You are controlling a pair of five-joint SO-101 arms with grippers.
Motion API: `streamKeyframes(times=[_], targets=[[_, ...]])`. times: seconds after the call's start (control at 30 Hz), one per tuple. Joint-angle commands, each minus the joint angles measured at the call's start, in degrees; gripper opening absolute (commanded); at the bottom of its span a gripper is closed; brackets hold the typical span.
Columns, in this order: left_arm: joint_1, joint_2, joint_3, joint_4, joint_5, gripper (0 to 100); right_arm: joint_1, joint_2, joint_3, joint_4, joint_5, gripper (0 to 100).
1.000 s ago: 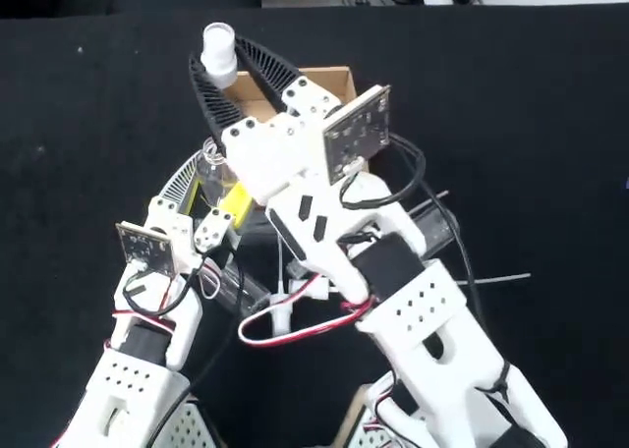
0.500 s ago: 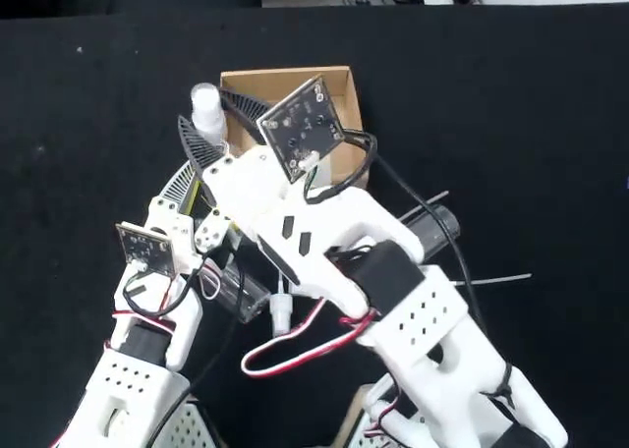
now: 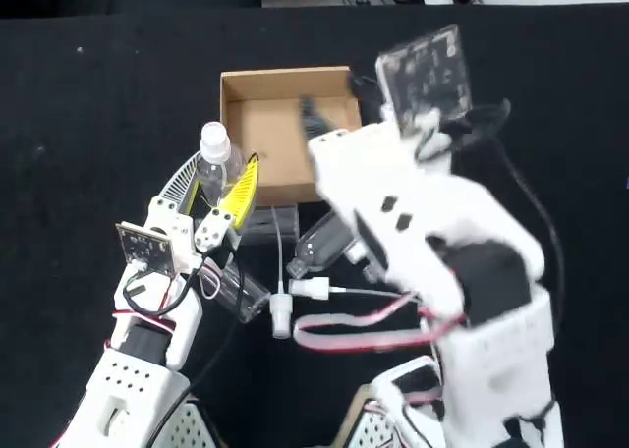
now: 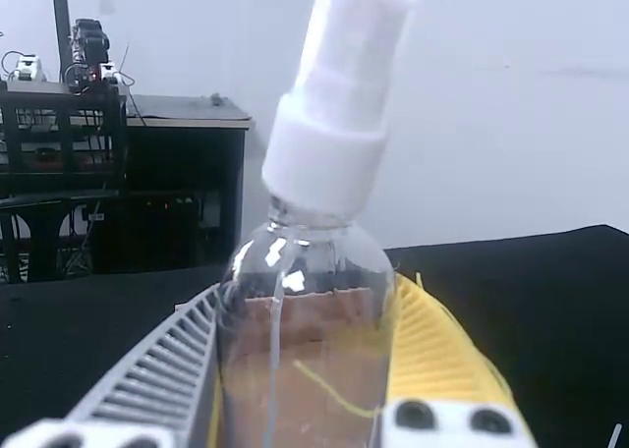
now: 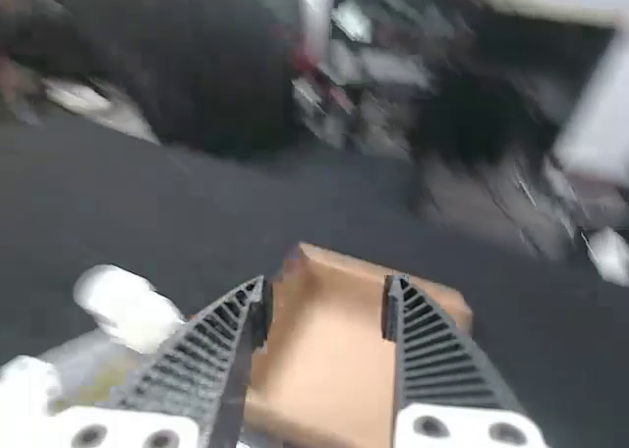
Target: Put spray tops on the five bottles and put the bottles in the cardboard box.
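My left gripper (image 3: 224,170) is shut on a clear bottle (image 3: 215,169), held upright just left of the cardboard box (image 3: 280,139). A white spray top (image 3: 214,139) sits on the bottle's neck. The left wrist view has the bottle (image 4: 305,360) between a grey finger and a yellow one, with the spray top (image 4: 334,124) slightly tilted. My right gripper (image 3: 319,119) hangs above the box, open. In the right wrist view, nothing is between the fingers of the right gripper (image 5: 324,291); the box (image 5: 324,369) lies below and the spray top (image 5: 123,306) off to one side.
Clear bottles lie on the black table in front of the box, one (image 3: 324,240) in the middle and another (image 3: 241,291) nearer the left arm. Two loose spray tops (image 3: 280,315) (image 3: 316,289) with thin tubes lie beside them. The table's right side is bare.
The right gripper carried the spray top down onto the bottle in the left gripper, let go of it, and swung up and right over the box. The left arm kept still.
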Motion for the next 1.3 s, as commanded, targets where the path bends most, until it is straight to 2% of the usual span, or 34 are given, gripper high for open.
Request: streamKeyframes(times=[0.0,0.07,0.27,0.4,0.83,1.07,1.27], targets=[[0.1,0.5,1.3,-1.0,0.1,4,12.3,6.8,5.3,2.4,-0.1,15.2],[0.1,0.5,1.3,-0.9,0.1,4,14.8,10.4,9.3,0.0,-0.2,15.2],[0.1,0.5,1.3,-0.8,0.1,4,15.1,19.0,16.8,-12.5,-1.3,15.3],[0.1,0.0,1.3,1.1,0.1,4,16.0,25.1,17.6,-18.2,-3.3,15.3],[0.1,0.0,1.3,1.1,0.1,4,16.4,43.6,17.2,-33.0,-2.8,15.3],[0.1,0.0,1.3,1.2,0.1,4,19.6,52.3,12.1,-32.7,-2.8,15.3],[0.1,0.0,1.3,1.2,0.1,4,18.4,57.2,5.4,-23.0,-2.6,14.7]])
